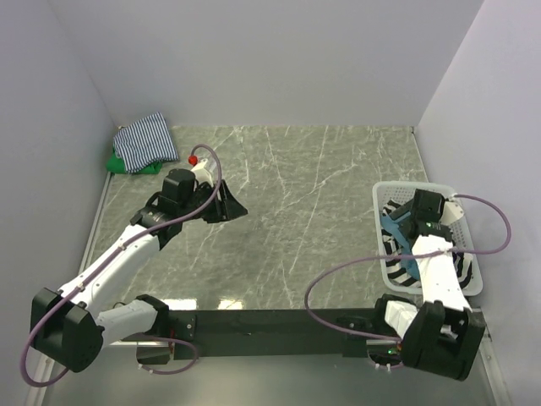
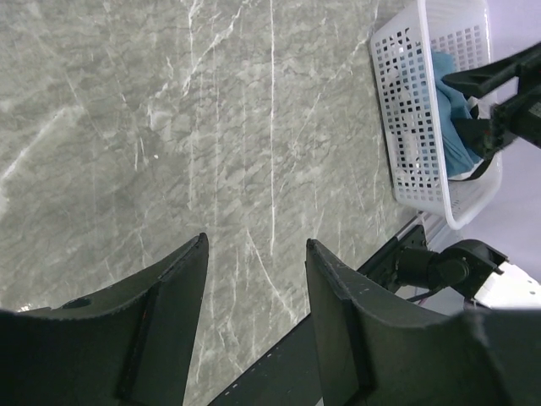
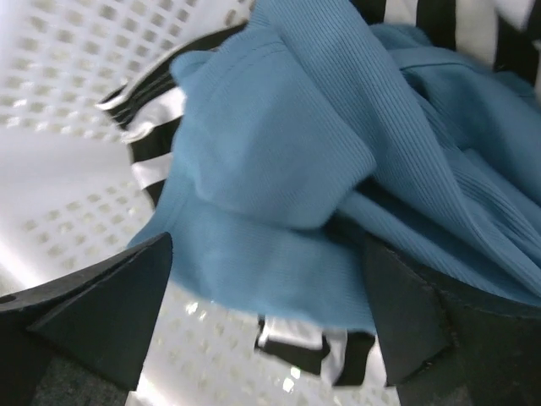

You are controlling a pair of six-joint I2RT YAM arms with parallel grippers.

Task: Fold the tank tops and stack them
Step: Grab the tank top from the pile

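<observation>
In the far left corner a thin navy-white striped tank top [image 1: 148, 139] lies folded on a green tank top [image 1: 118, 161]. A teal-blue tank top [image 3: 321, 135] [image 1: 394, 232] lies crumpled in the white lattice basket [image 1: 427, 191] over a bold black-white striped tank top [image 3: 154, 145] [image 1: 391, 206]. My right gripper [image 3: 266, 279] [image 1: 404, 222] is down in the basket, open, with its fingers on either side of the teal cloth's lower edge. My left gripper [image 2: 254, 254] [image 1: 235, 207] hangs open over the bare marble table, holding nothing.
The basket [image 2: 406, 110] stands at the table's right edge against the right wall. A black rail [image 1: 279, 321] runs along the near edge between the arm bases. White walls close the table on the left, back and right.
</observation>
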